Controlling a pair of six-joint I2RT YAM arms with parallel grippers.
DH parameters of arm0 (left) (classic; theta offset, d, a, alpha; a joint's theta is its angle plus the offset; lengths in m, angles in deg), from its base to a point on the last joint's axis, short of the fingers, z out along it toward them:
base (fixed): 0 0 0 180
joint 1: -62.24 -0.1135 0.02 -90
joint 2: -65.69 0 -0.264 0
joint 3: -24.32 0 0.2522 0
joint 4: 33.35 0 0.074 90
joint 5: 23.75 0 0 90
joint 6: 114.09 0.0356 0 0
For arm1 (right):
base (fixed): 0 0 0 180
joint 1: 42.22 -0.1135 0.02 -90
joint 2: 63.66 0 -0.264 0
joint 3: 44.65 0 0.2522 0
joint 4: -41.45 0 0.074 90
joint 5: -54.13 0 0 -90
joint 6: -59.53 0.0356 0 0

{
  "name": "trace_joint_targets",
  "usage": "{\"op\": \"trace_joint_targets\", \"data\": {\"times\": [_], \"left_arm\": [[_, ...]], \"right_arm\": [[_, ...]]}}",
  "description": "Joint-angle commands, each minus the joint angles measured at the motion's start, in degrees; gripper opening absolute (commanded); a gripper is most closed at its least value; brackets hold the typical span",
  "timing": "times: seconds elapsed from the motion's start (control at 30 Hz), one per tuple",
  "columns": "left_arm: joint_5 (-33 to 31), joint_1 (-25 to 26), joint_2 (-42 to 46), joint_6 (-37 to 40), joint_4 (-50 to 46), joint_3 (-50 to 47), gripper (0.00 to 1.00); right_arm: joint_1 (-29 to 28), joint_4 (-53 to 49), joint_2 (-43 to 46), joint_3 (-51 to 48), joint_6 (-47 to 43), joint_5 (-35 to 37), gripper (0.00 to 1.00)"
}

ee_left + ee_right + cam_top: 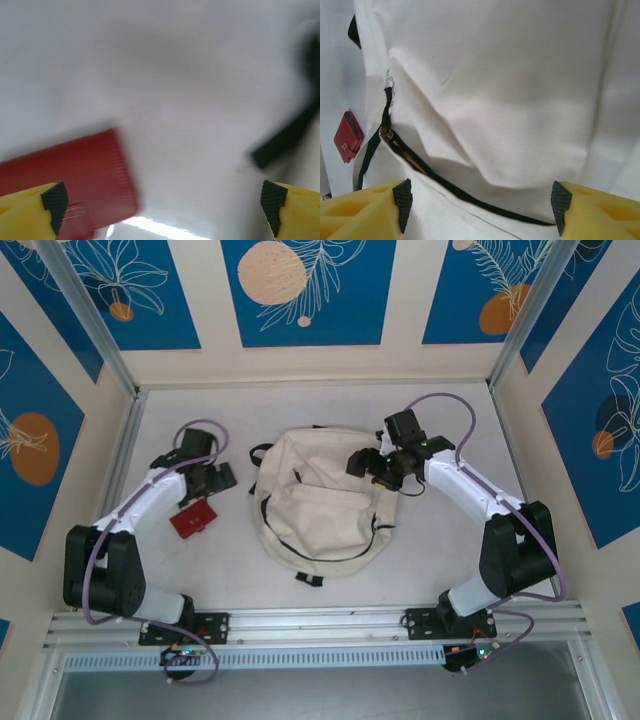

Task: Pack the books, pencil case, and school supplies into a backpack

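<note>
Backpack lies flat in the middle of the tabletop. A red case sits apart, toward the left edge. The left tool hovers over the case, released and empty. The right tool hangs above the backpack's fabric, spread wide, grasping nothing.

Red case, 8 o'clock, blurred, on white table; black strap, 3 o'clock; left gripper, jaws wide, empty.

- We see a robot test booth, lab-like rather than a home.
- Cream walls with blue printed panels box in the white table.
- An aluminium rail along the table's near edge carries the left arm and the right arm.
</note>
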Motion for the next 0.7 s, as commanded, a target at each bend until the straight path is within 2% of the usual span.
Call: {"op": "trace_joint_targets", "data": {"times": [0.0, 0.17, 0.23, 0.37, 0.67], "left_arm": [[-1.4, -5.8, 1.1, -1.8, -2.6, -5.0, 1.00], [5.9, -14.8, -3.0, -0.1, 4.0, -8.5, 1.00], [9.7, -15.7, -5.0, 0.4, 6.6, -8.5, 0.99], [17.2, -14.5, -6.5, -0.1, 9.0, -8.8, 0.90], [21.8, -7.5, -5.7, -2.7, 8.7, -10.3, 0.70]], "right_arm": [[-2.3, -1.3, 0.1, 1.7, 0.0, 0.2, 0.77], [-5.9, -0.5, -2.3, 4.3, 0.4, -1.1, 0.78], [-7.3, -0.5, -3.6, 5.5, 0.5, -1.4, 0.78], [-9.6, -0.7, -5.4, 6.7, 0.8, -1.3, 0.78], [-15.8, -0.4, -11.8, 12.2, 0.5, -0.5, 0.77]]}}
